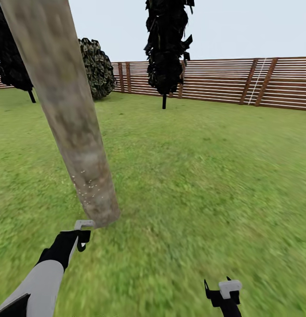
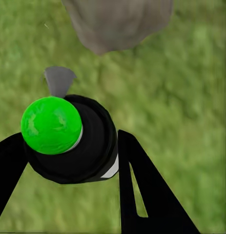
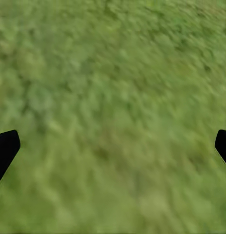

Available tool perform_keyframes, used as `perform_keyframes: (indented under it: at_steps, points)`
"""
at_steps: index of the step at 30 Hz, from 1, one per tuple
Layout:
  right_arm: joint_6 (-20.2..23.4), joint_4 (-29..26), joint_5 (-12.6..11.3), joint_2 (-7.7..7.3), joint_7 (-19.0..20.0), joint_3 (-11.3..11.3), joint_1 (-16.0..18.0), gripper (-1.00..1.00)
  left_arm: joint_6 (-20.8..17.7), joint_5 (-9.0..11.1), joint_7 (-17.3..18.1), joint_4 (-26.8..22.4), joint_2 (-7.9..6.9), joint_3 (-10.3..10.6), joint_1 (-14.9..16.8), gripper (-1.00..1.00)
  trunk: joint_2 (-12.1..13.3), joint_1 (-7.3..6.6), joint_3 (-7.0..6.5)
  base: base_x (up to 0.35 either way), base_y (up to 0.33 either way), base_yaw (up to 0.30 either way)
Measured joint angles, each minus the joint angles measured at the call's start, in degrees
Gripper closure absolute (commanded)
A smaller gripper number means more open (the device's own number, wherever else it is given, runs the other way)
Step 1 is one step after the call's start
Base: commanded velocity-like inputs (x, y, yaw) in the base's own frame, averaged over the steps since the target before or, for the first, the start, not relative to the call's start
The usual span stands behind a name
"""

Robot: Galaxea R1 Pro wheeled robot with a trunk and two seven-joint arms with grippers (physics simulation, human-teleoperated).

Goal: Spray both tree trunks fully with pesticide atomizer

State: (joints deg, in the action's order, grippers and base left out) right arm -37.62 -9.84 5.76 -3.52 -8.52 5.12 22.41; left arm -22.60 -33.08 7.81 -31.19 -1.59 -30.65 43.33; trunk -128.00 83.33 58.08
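Spraying step in hand, by the look of it. Left gripper clamped on the spray bottle, black fingers pressed to either side of the dark body; green button on top, grey nozzle jutting forward beyond the jaws. Straight ahead of that nozzle, close but apart: the foot of the tree trunk, thick, pale and mottled, rising out of the grass. Pale specks dotted on the lower bark just above the jaws, likely spray already landed; higher bark plain as far as can be told.

Right gripper idle, jaws wide apart, nothing between them but lawn below.

Beyond the trunk: slatted wooden fence, a thin dark tree, a round shrub.

Next move, as a judgement: nozzle kept aimed at the bark, lifted and swept up and around so cover spreads past the base. Second thick trunk not identifiable here; a drive to it probably needed afterwards.
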Motion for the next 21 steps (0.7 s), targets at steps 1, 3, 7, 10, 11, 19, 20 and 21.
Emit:
perform_keyframes:
  at_steps: [1, 3, 7, 10, 11, 19, 20, 21]
  points:
    - [0.0, 0.0, 0.0, -0.03, 0.0, 0.0, 0.0, -1.00, 0.0, 0.0, 0.0, 0.2, 0.02, -0.1, 0.0, 1.00, 0.0, 0.00, 0.00, 0.026, -0.013, 0.256]
    - [0.0, 0.1, 0.0, -0.07, 0.0, 0.0, 0.0, -1.00, 0.0, -0.1, 0.0, 0.6, -0.33, -0.3, -0.1, 1.00, 0.0, 0.00, 0.00, 0.011, -0.005, 0.269]
    - [0.0, 0.1, 0.0, -0.08, 0.0, 0.0, 0.0, -1.00, 0.8, -0.1, 0.0, 0.1, -1.53, -0.8, -1.2, 1.00, 0.0, 0.00, 0.00, 0.002, -0.001, 0.273]
    - [0.0, 0.1, 0.0, -0.01, 0.0, 0.0, 0.0, -1.00, 5.4, 0.0, -0.1, 0.6, -1.14, -0.8, -1.6, 1.00, 0.0, 0.00, 0.00, 0.110, -0.083, 0.076]
    - [0.0, 0.1, 0.0, 0.00, 0.0, 0.0, 0.0, -1.00, 6.1, 0.1, -0.1, 0.7, -0.99, -0.8, -1.6, 1.00, 0.0, 0.00, 0.00, 0.178, -0.171, 0.017]
    - [0.0, 0.1, 0.0, 0.03, 0.1, 0.1, 0.0, -1.00, 6.9, 0.2, -5.4, 2.2, -0.83, -1.0, -1.9, 1.00, 0.0, 0.00, 0.00, 0.187, -0.214, 0.002]
    - [0.0, 0.1, 0.0, 0.01, 0.1, 0.1, 0.0, -1.00, 7.0, 0.5, -6.0, 4.0, -0.88, -1.0, -2.0, 1.00, 0.0, 0.00, 0.01, 0.217, -0.207, 0.000]
    - [0.0, 0.1, 0.0, 0.01, 0.1, 0.1, 0.0, -1.00, 7.0, 0.6, -6.2, 4.6, -0.79, -0.9, -2.0, 1.00, 0.0, 0.00, 0.00, 0.226, -0.196, 0.000]
